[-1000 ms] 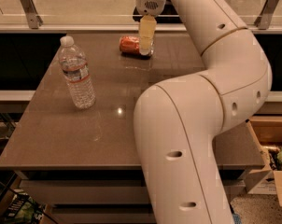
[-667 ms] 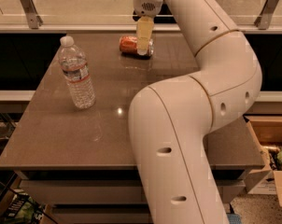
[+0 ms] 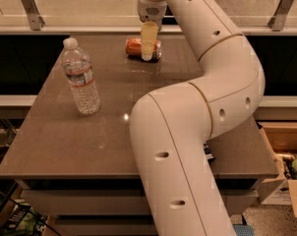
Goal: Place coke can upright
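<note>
The coke can (image 3: 134, 47) lies on its side near the far edge of the brown table (image 3: 114, 132), its long axis running left to right. It is orange-red with a silver end showing on the right. My gripper (image 3: 149, 45) hangs straight down from the white arm (image 3: 202, 97) and sits at the can's right half, its pale tip in front of the can and still well above the table top. The can's right part is hidden behind it.
A clear water bottle (image 3: 80, 77) with a white cap stands upright on the table's left side. A glass railing (image 3: 65, 6) runs behind the table. An open cardboard box (image 3: 286, 156) sits on the floor at the right.
The arm's elbow and upper link have swung a little to the left. The gripper stays at the can, which has not moved.
</note>
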Robot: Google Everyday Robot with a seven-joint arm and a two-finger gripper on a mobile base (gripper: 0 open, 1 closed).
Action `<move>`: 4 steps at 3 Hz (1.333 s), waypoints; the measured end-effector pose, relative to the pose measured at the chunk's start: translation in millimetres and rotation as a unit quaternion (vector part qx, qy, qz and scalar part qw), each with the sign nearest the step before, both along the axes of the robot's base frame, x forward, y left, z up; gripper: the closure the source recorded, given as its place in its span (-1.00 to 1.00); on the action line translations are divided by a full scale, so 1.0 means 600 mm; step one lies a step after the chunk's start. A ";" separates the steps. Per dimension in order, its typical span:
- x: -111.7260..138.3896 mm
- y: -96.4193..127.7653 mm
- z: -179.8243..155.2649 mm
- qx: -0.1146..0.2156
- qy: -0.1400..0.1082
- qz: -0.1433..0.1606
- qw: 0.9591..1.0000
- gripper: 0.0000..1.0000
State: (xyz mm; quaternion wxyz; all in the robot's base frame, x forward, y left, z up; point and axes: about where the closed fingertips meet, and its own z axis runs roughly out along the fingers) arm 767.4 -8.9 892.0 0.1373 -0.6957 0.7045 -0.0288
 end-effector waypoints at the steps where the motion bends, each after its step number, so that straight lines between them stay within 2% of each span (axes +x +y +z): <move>1: 0.003 0.002 -0.010 0.001 0.004 0.001 1.000 -1.00; 3: 0.007 0.008 -0.036 0.005 0.018 0.004 1.000 -1.00; 4: 0.039 0.025 -0.058 0.023 0.002 -0.015 1.000 -1.00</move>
